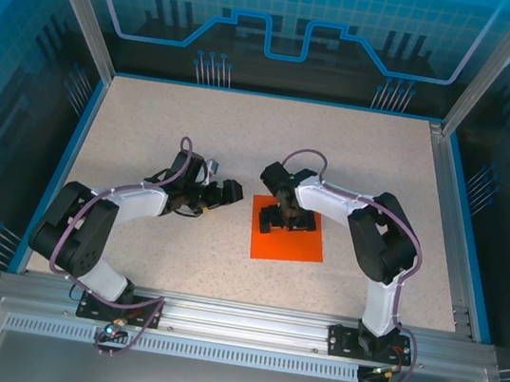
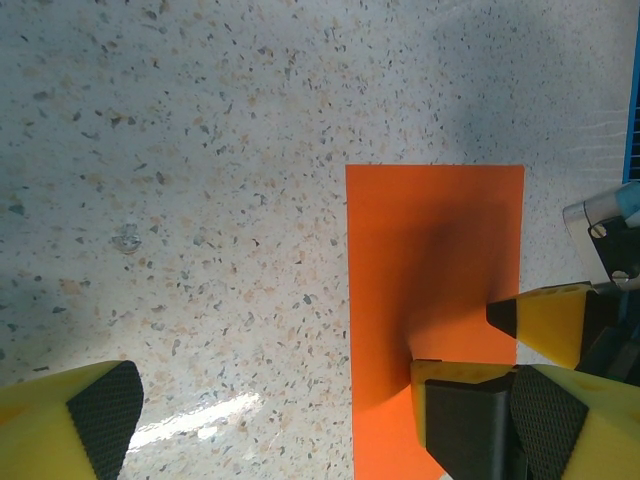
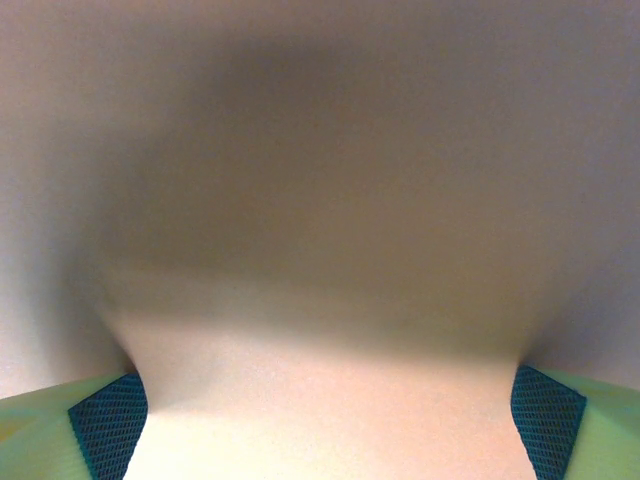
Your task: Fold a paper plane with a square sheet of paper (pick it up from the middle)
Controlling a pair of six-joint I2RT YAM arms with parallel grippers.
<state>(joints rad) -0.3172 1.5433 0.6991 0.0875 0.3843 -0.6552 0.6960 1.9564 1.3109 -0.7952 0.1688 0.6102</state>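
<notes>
The square sheet of paper (image 1: 299, 245) lies flat on the table just right of the middle, bright orange and unfolded. My right gripper (image 1: 288, 217) points down onto its far half, jaws wide open, both fingers resting on or just above the sheet. In the left wrist view the sheet (image 2: 430, 250) shows with a right-arm finger (image 2: 462, 425) standing on it. The right wrist view is blurred: a pale surface (image 3: 320, 400) lies close between the two pads, and the right gripper (image 3: 328, 430) is open. My left gripper (image 1: 228, 191) (image 2: 325, 420) hangs open just left of the paper's edge, holding nothing.
Speckled tabletop (image 1: 245, 132) stretches round the paper, bounded by a blue rim (image 1: 78, 141) and the metal frame posts. The aluminium rail (image 1: 236, 318) with both arm bases runs along the near edge. The two arms bend inward toward the middle.
</notes>
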